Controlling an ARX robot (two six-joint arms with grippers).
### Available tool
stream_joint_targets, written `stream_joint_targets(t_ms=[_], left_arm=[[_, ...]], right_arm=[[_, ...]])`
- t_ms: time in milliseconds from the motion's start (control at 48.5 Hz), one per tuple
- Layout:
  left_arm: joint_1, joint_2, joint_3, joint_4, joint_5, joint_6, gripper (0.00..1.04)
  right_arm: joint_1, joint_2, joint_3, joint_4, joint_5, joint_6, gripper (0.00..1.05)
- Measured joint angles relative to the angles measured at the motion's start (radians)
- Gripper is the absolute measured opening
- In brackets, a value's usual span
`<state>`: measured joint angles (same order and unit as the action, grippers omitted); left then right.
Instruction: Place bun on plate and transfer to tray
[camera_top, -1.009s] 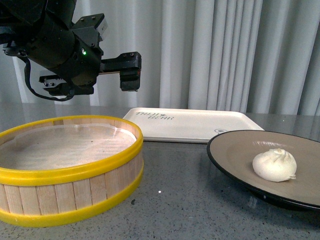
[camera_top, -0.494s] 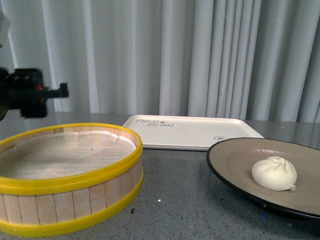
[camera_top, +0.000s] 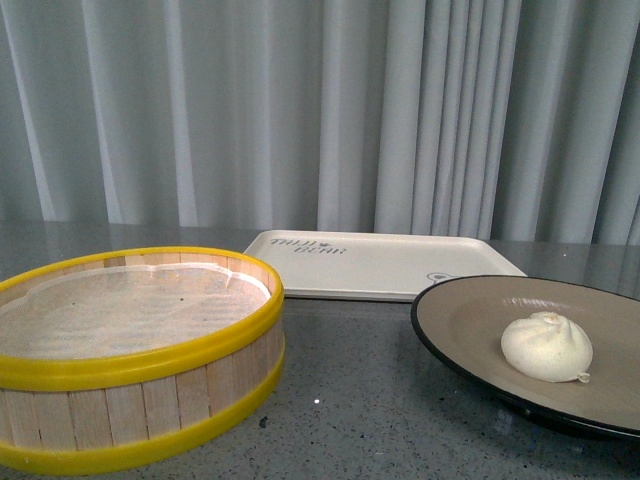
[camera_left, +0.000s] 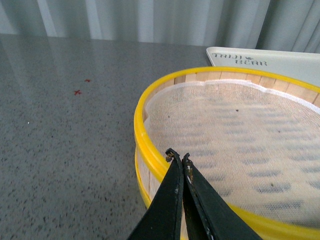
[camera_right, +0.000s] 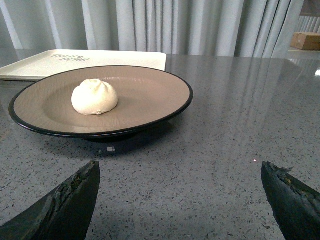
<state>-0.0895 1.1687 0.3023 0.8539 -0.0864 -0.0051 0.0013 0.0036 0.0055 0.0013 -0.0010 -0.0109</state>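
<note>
Cream bun (camera_top: 546, 346) on plate (camera_top: 470, 320), tray (camera_top: 390, 265) behind, left end effector (camera_left: 179, 157) seemingly closed.

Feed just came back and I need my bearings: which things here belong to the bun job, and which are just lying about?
Job: wide beige round plate with glossy black rim; small cream-white pleated bun, lying on it; flat cream-white rectangular plastic tray, beyond it.
Lying about: round wooden steamer basket with yellow rims, cloth-lined; pale grey curtain.
</note>
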Motion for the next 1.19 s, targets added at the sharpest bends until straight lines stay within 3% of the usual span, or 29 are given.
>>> stream_joint_targets(t_ms=[309,639,721,1195], left_arm=[[0.087,-0.203,-0.154,-0.044,0.080,0.000,0.04],[0.087,-0.399,-0.234,-0.162,0.084,0.000,0.04],[0.087,-0.416,-0.274,-0.127,0.084,0.000,0.04],[0.087,-0.693,-0.276,-0.383,0.085,0.000,0.04]], right_arm=[[0.000,0.000,0.000,0.000,0.000,0.000,0.96],[0.000,0.000,0.000,0.000,0.000,0.000,0.96],[0.000,0.000,0.000,0.000,0.000,0.000,0.96],[0.000,0.000,0.000,0.000,0.000,0.000,0.96]])
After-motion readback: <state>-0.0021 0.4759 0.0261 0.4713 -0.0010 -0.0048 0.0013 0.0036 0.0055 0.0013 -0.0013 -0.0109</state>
